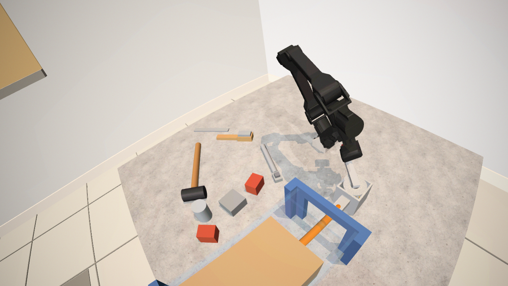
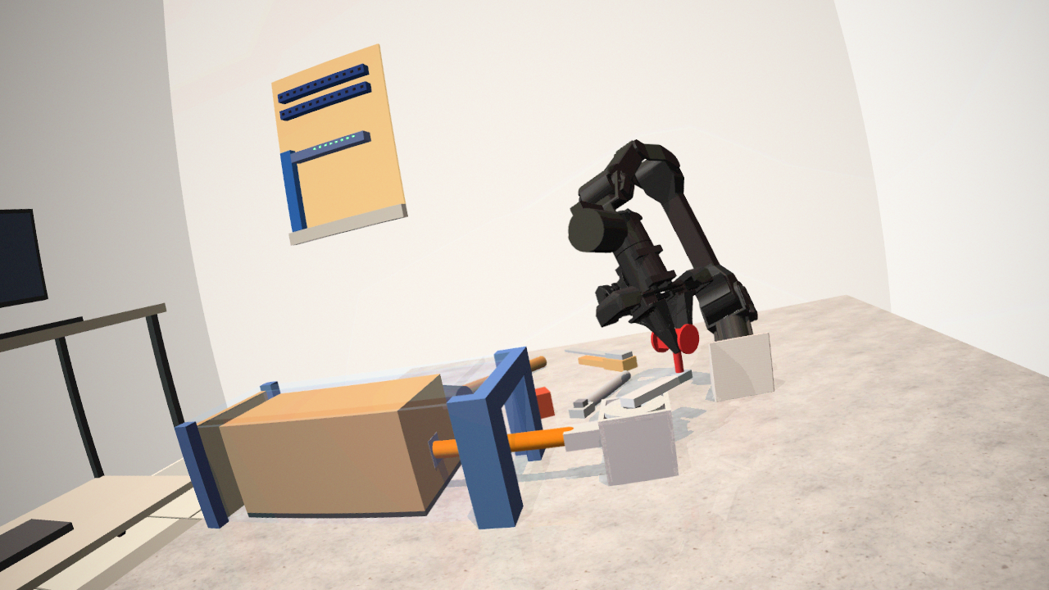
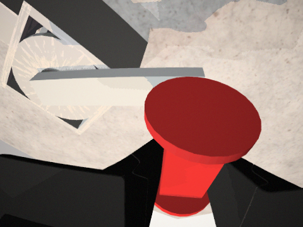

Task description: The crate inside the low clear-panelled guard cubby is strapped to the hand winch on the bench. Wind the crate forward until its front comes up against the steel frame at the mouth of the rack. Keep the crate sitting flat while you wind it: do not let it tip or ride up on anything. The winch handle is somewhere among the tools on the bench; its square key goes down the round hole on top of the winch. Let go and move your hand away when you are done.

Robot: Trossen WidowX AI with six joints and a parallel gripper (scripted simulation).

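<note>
The winch handle's grey crank arm extends outward from the top of the winch. My gripper is shut on the handle's red grip, just beyond the arm's outer end. The square key and hole are hidden. The tan crate sits flat in the clear-panelled cubby, with a gap between its front and the blue steel frame. The orange strap runs straight through the frame to the winch.
A grey bar tool and a red block lie beside the frame. A mallet, grey block, grey cylinder and another red block are farther left. A pale block stands at my arm's base.
</note>
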